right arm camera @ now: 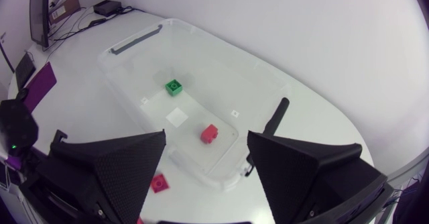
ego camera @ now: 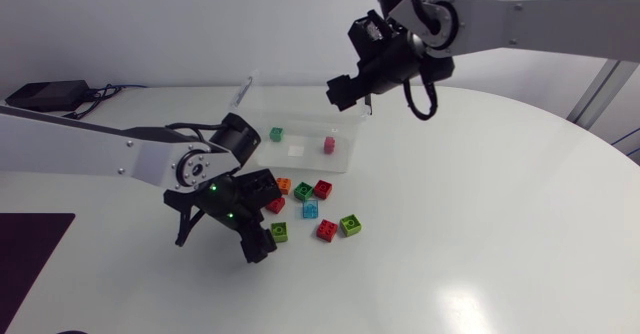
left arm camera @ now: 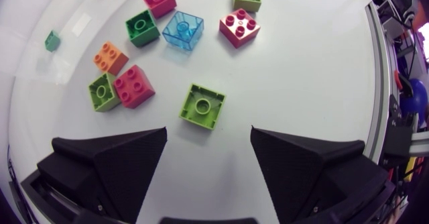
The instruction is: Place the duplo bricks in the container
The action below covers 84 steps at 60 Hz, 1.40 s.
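While the left hand (left arm camera: 209,133) hung wide open and empty over the worktop (left arm camera: 308,70), a lime brick (left arm camera: 202,106) lay just ahead of it. The right hand (right arm camera: 206,140), equally wide, hovered above the clear container (right arm camera: 221,70), which held a green brick (right arm camera: 173,86) and a pink brick (right arm camera: 210,133).
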Each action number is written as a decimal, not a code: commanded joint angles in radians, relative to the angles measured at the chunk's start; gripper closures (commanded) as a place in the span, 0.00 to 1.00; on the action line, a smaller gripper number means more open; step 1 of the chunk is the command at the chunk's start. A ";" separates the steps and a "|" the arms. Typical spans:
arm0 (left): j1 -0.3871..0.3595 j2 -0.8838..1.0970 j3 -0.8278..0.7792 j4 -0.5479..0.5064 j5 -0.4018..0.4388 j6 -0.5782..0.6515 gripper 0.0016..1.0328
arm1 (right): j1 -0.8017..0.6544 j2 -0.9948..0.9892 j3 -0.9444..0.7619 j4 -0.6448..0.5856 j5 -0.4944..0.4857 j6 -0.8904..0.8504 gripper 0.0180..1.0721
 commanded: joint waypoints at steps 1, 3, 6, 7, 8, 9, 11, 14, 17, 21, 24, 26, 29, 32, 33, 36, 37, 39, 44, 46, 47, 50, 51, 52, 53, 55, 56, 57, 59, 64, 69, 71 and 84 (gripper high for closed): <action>-0.011 0.043 0.016 0.007 -0.001 0.068 0.17 | 0.005 -0.092 -0.113 -0.010 -0.019 -0.032 0.11; -0.017 0.056 0.018 0.011 -0.001 0.077 0.17 | 0.006 -0.126 -0.164 -0.007 -0.026 -0.042 0.11; -0.022 0.073 0.021 0.019 -0.001 0.088 0.17 | 0.006 -0.163 -0.222 -0.001 -0.030 -0.043 0.11; -0.023 0.076 0.023 0.020 -0.001 0.088 0.17 | 0.006 -0.174 -0.242 0.002 -0.031 -0.043 0.11; -0.025 0.084 0.027 0.022 -0.001 0.088 0.17 | 0.006 -0.181 -0.259 0.004 -0.034 -0.043 0.11; -0.025 0.087 0.029 0.022 -0.001 0.088 0.17 | 0.006 -0.190 -0.278 0.012 -0.037 -0.043 0.11; -0.029 0.096 0.033 0.027 -0.001 0.091 0.17 | 0.006 -0.209 -0.317 0.021 -0.040 -0.042 0.11; -0.032 0.110 0.042 0.030 -0.001 0.093 0.17 | 0.011 -0.229 -0.373 0.027 -0.042 -0.039 0.11; -0.034 0.124 0.050 0.031 -0.001 0.097 0.20 | 0.019 -0.246 -0.429 0.033 -0.042 -0.032 0.11; -0.034 0.139 0.059 0.036 -0.001 0.103 0.22 | 0.039 -0.281 -0.518 0.059 -0.042 -0.019 0.11; -0.032 0.152 0.067 0.042 -0.001 0.108 0.29 | 0.065 -0.302 -0.578 0.070 -0.040 -0.014 0.11; -0.031 0.155 0.070 0.045 -0.001 0.111 0.33 | 0.074 -0.309 -0.601 0.074 -0.039 -0.009 0.11; -0.029 0.170 0.082 0.045 0.001 0.113 0.44 | 0.088 -0.313 -0.637 0.078 -0.039 0.000 0.11; -0.028 0.181 0.092 0.045 0.001 0.113 0.55 | 0.098 -0.304 -0.663 0.084 -0.034 0.007 0.11; -0.026 0.185 0.095 0.045 0.001 0.113 0.60 | 0.102 -0.296 -0.667 0.085 -0.030 0.009 0.11; -0.026 0.195 0.102 0.045 0.002 0.113 0.62 | 0.108 -0.272 -0.676 0.088 -0.016 0.015 0.11; -0.026 0.196 0.104 0.045 0.002 0.113 0.62 | 0.109 -0.266 -0.679 0.093 -0.014 0.017 0.12; -0.029 0.198 0.105 0.045 0.004 0.111 0.63 | 0.109 -0.252 -0.684 0.101 -0.014 0.021 0.12; -0.031 0.199 0.105 0.045 0.022 0.108 0.66 | 0.111 -0.213 -0.681 0.110 -0.013 0.032 0.12; -0.029 0.196 0.105 0.045 0.027 0.105 0.67 | 0.114 -0.200 -0.676 0.111 -0.007 0.035 0.12; -0.029 0.190 0.101 0.046 0.030 0.105 0.68 | 0.117 -0.186 -0.675 0.122 -0.005 0.040 0.12; -0.029 0.179 0.095 0.046 0.031 0.103 0.69 | 0.126 -0.163 -0.672 0.125 0.003 0.044 0.12; -0.029 0.171 0.090 0.046 0.033 0.103 0.69 | 0.128 -0.154 -0.670 0.127 0.004 0.046 0.12; -0.028 0.165 0.087 0.046 0.034 0.102 0.69 | 0.132 -0.143 -0.669 0.127 0.007 0.047 0.12; -0.026 0.158 0.085 0.046 0.036 0.102 0.69 | 0.137 -0.134 -0.669 0.128 0.012 0.047 0.12; -0.022 0.139 0.075 0.045 0.041 0.100 0.69 | 0.143 -0.115 -0.666 0.131 0.018 0.054 0.12; -0.020 0.133 0.070 0.045 0.041 0.100 0.69 | 0.144 -0.109 -0.666 0.134 0.018 0.055 0.12; -0.019 0.125 0.065 0.045 0.041 0.100 0.69 | 0.146 -0.105 -0.666 0.136 0.018 0.057 0.12; -0.016 0.112 0.056 0.045 0.044 0.100 0.69 | 0.149 -0.097 -0.666 0.139 0.018 0.061 0.12; -0.014 0.079 0.038 0.045 0.045 0.099 0.69 | 0.155 -0.086 -0.666 0.150 0.018 0.066 0.12; -0.016 0.050 0.021 0.045 0.045 0.096 0.69 | 0.157 -0.071 -0.663 0.160 0.018 0.067 0.12; -0.017 0.046 0.018 0.045 0.045 0.094 0.69 | 0.157 -0.065 -0.660 0.163 0.018 0.069 0.12; -0.026 0.055 0.016 0.080 0.044 0.103 0.59 | 0.160 -0.023 -0.638 0.183 0.036 0.073 0.12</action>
